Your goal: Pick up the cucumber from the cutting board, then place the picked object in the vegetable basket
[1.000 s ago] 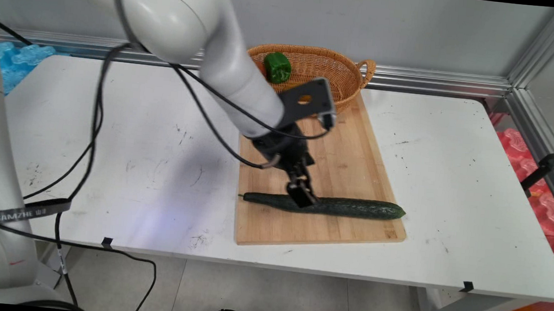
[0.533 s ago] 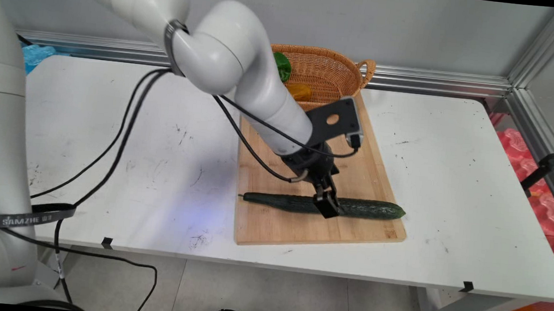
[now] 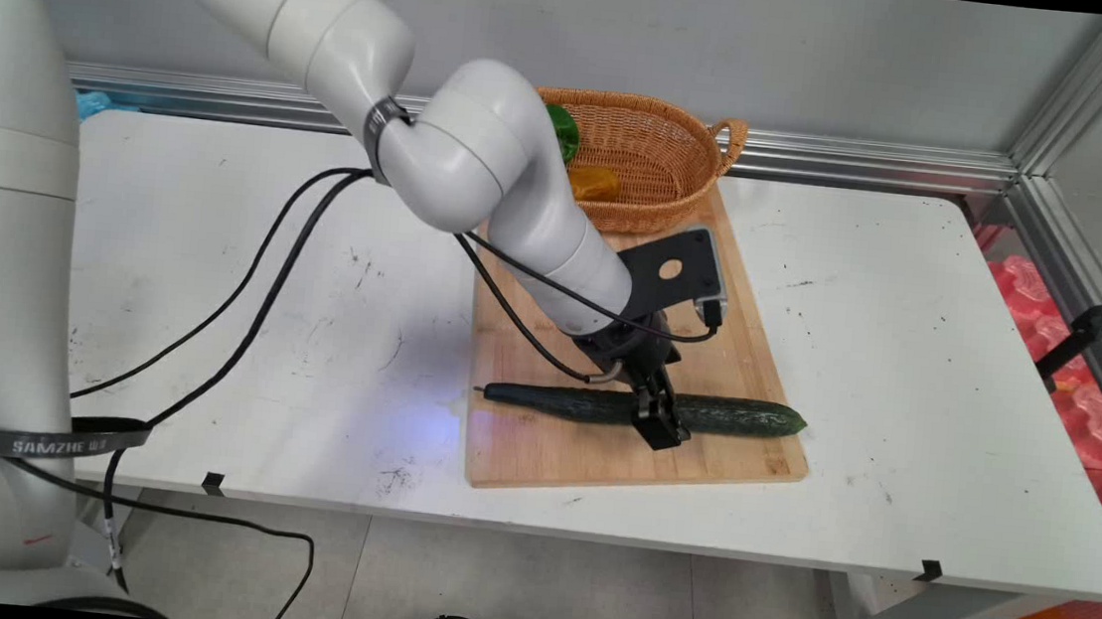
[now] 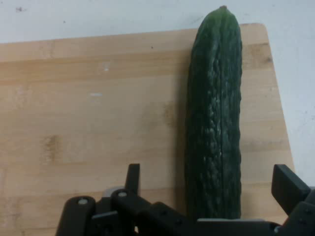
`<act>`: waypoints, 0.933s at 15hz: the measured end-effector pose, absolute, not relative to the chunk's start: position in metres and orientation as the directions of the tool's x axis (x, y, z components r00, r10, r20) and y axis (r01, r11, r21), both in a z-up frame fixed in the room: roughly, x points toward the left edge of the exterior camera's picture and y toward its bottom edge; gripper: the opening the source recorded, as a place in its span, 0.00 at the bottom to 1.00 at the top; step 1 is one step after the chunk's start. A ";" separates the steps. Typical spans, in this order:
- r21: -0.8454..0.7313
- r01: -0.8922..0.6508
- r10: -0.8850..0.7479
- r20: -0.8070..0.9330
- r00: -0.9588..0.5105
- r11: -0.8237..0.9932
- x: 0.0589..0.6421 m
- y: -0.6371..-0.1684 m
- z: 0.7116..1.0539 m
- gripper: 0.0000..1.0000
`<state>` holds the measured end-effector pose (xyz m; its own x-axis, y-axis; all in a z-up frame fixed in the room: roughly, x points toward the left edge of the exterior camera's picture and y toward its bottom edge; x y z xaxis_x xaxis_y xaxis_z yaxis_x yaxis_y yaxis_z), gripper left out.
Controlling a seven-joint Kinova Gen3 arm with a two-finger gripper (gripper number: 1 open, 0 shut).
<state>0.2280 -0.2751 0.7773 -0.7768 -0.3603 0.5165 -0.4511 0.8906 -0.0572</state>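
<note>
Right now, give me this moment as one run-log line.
pincer: open, straddling cucumber | cucumber: flat on cutting board | behind: wicker basket with green pepper

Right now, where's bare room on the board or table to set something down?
Free: table right of the board; table left of it, under the cables; the board's near strip. Crowded: gripper open astride the cucumber; basket on the far end.
</note>
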 end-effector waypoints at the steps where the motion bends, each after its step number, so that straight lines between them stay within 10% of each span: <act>1: -0.057 -0.451 -0.361 0.516 -0.777 0.891 0.227 -0.275 0.774 1.00; 2: -0.057 -0.451 -0.361 0.515 -0.778 0.891 0.227 -0.275 0.772 1.00; 3: -0.056 -0.451 -0.361 0.514 -0.778 0.891 0.227 -0.275 0.770 0.00; 14: -0.062 -0.458 -0.361 0.527 -0.769 0.887 0.225 -0.284 0.769 0.00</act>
<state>0.2249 -0.2835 0.7687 -0.7695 -0.3612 0.5267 -0.4584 0.8866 -0.0617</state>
